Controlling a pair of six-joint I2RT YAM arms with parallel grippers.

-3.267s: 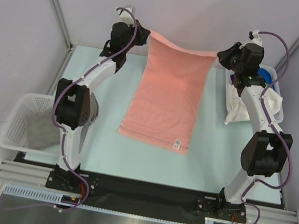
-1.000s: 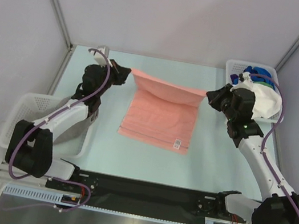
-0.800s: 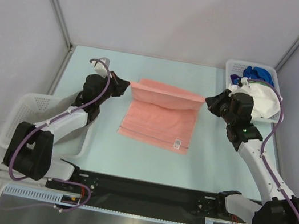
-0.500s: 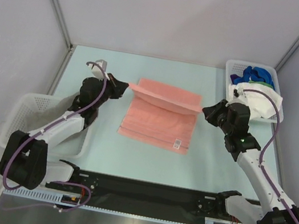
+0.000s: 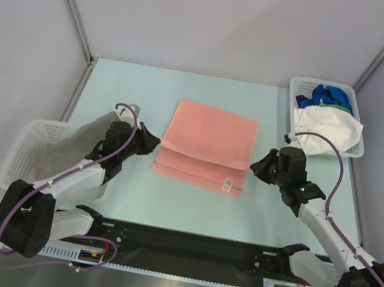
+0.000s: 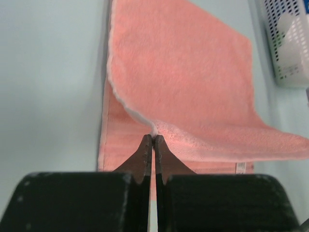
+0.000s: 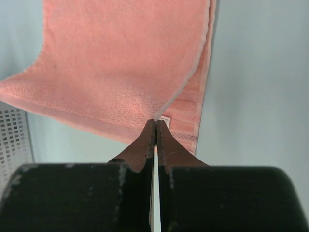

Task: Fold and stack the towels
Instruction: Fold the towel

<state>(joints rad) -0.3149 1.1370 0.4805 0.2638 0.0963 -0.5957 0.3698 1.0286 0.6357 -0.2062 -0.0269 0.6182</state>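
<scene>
A salmon pink towel point(image 5: 210, 135) lies in the middle of the table, its far half doubled over toward the near edge. My left gripper point(image 5: 156, 145) is shut on the left corner of the folded-over edge, seen pinched at the tips in the left wrist view point(image 6: 153, 137). My right gripper point(image 5: 253, 166) is shut on the right corner point(image 7: 155, 121). The held edge hangs a little above the lower layer, short of the near hem with its small white tag point(image 5: 229, 184). A grey towel point(image 5: 53, 152) lies in the left basket. White point(image 5: 329, 125), blue point(image 5: 327, 93) and green point(image 5: 342, 104) towels sit in the right basket.
A white lattice basket point(image 5: 12, 160) stands at the table's left edge beside the left arm. Another white basket point(image 5: 297, 82) stands at the far right corner. Grey walls and metal posts close in the table on three sides.
Both grippers have come down and toward the near edge, carrying the pink towel's far edge over its lower half. The towel went from hanging to folded nearly in two.
</scene>
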